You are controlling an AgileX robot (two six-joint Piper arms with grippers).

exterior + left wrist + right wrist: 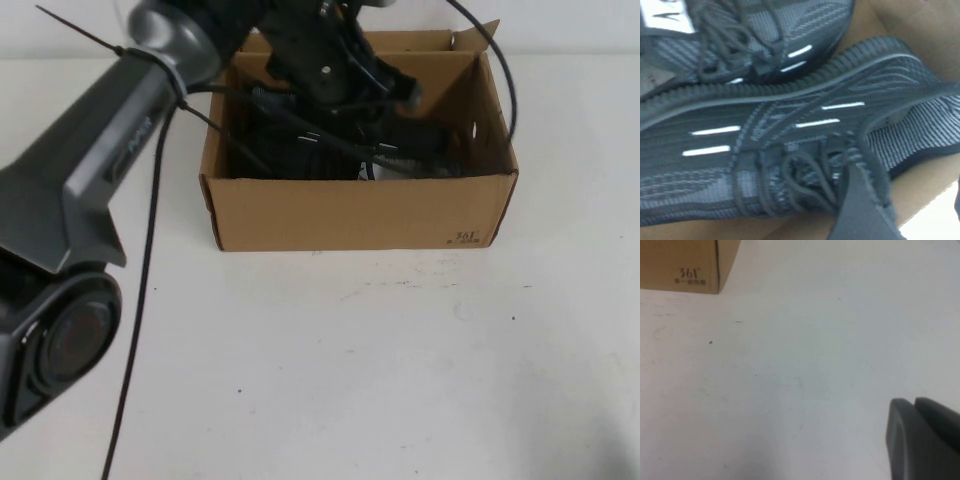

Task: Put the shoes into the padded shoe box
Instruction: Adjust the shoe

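Both black knit lace-up sneakers with white dash marks lie side by side inside the brown corrugated cardboard box on the white desk. The left pincer hangs low inside the box over them; it holds nothing, though whether it is closing cannot be told. The right pincer, fingers together, rests on bare desk. Placement is still under way.

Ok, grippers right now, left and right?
Left gripper: down inside the shoe box over the shoes; holding nothing, whether closing cannot be told.
Right gripper: on bare table, closed, holding nothing.
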